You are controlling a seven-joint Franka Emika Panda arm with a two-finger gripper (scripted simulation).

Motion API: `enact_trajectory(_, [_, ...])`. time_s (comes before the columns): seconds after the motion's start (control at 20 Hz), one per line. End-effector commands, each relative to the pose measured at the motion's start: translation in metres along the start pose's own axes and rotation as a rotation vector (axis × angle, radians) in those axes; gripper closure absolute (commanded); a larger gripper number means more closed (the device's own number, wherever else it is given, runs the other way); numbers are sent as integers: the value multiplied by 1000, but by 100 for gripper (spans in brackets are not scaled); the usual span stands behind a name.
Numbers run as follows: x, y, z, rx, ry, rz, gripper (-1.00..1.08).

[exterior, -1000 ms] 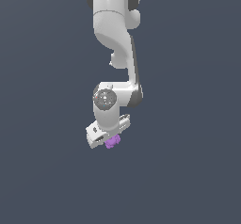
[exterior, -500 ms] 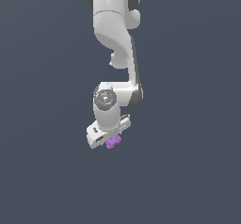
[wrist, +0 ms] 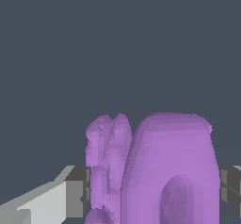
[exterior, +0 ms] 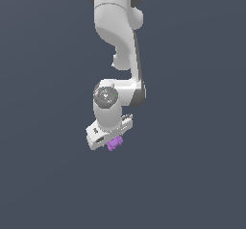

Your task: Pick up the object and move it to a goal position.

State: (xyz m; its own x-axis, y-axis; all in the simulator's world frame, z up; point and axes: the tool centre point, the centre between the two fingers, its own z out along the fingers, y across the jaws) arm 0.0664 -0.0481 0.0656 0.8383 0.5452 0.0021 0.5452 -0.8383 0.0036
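Note:
The object (exterior: 115, 143) is a tiny bright purple knobbly block, seen just under the white hand of my arm in the exterior view. My gripper (exterior: 113, 141) is shut on it. In the wrist view the purple block (wrist: 160, 171) fills the space between the two grey finger pads (wrist: 77, 190), one on each side, touching it. The block has rounded lobes and a dark oval hollow on its near face. The fingertips themselves are mostly hidden by the hand in the exterior view.
The white arm (exterior: 120, 35) hangs down from the top of the exterior view. Behind it is only a plain dark grey-blue ground (exterior: 192, 175).

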Motion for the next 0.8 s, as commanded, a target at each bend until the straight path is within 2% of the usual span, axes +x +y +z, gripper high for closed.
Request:
enact_trajectory(0.0, [-1,2,-16,-1,1,0,108])
enact_trajectory(0.75, [-8,25,-164,3,-1,-2,108])
